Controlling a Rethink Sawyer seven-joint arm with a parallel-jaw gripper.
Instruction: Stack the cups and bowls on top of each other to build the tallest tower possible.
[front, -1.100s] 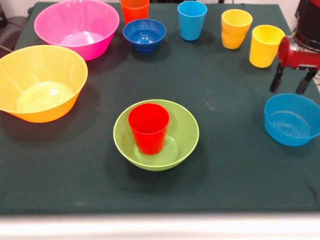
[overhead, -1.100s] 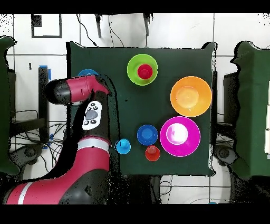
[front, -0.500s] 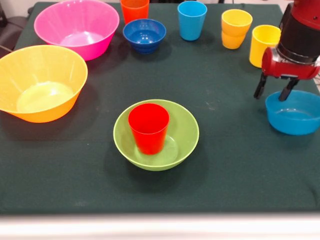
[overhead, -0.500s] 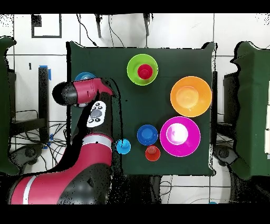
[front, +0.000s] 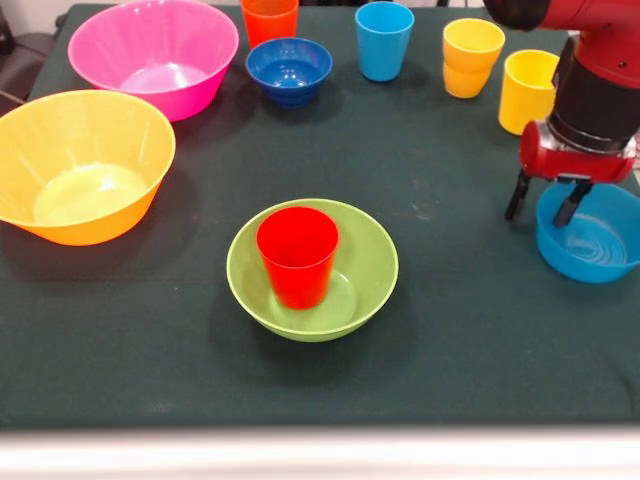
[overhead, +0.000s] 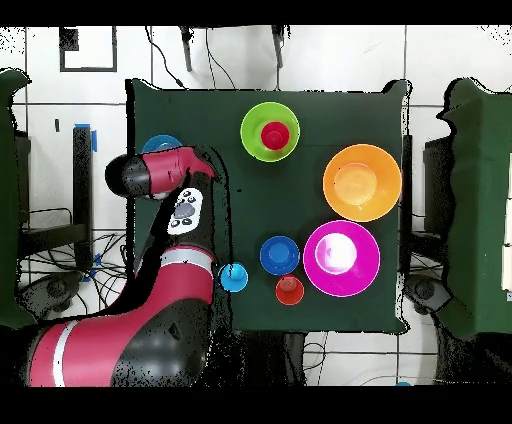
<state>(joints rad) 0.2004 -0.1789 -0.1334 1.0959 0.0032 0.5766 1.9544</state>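
The red cup (front: 297, 255) stands upright inside the green bowl (front: 368, 262) near the middle of the counter (front: 450, 330); this two-piece stack is the only stacked assembly visible. In the overhead view the same pair appears as a red disc within the green bowl (overhead: 254, 137).

The light blue bowl (front: 592, 247) sits at the right edge of the front view. The pincer (front: 546, 200) hangs at its near-left rim with its two black fingers apart, one outside the rim and one over the bowl's interior; contact with the rim cannot be determined.

Along the far edge stand the orange cup (front: 270, 18), the dark blue bowl (front: 289, 68), the light blue cup (front: 384, 39) and two yellow cups (front: 471, 56) (front: 527, 90). The pink bowl (front: 153, 55) and the yellow-orange bowl (front: 80, 165) occupy the left side, well apart from the stack.
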